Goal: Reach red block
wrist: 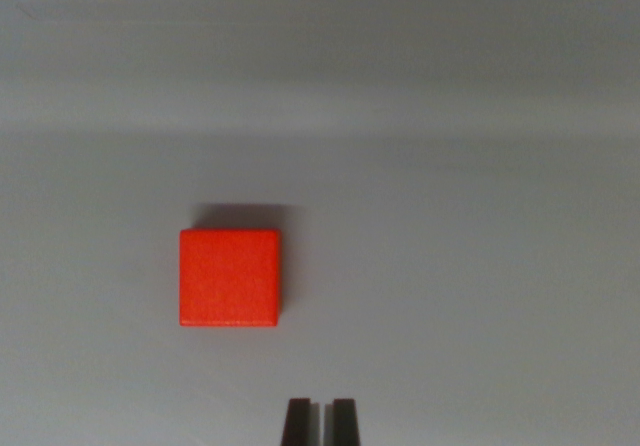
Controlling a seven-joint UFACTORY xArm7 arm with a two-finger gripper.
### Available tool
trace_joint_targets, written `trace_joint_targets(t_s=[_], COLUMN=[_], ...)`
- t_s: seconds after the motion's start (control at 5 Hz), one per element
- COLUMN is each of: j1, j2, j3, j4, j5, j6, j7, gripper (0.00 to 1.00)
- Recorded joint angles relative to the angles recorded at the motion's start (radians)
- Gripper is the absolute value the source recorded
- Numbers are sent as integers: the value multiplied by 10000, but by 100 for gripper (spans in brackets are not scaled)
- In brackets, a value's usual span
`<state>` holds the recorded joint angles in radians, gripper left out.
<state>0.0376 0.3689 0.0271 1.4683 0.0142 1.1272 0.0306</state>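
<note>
A plain grey bench (480,266) fills the wrist view, bare but for the red block (229,277) lying flat, left of centre. The jaws (321,421) show only as two dark tips at the bottom edge — nearly together, a thin slit between, gripping nothing. The block sits off their line; a straight advance would likely pass it on the right or nudge it askew — open room lies all around.
</note>
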Motion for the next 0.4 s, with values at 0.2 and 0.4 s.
trace_joint_targets(t_s=[0.2,0.4], j1=[0,70], j2=[0,414], j3=[0,80], j4=[0,-71], j5=[0,-24], j6=[0,-456], j7=[0,28], gripper=[0,0])
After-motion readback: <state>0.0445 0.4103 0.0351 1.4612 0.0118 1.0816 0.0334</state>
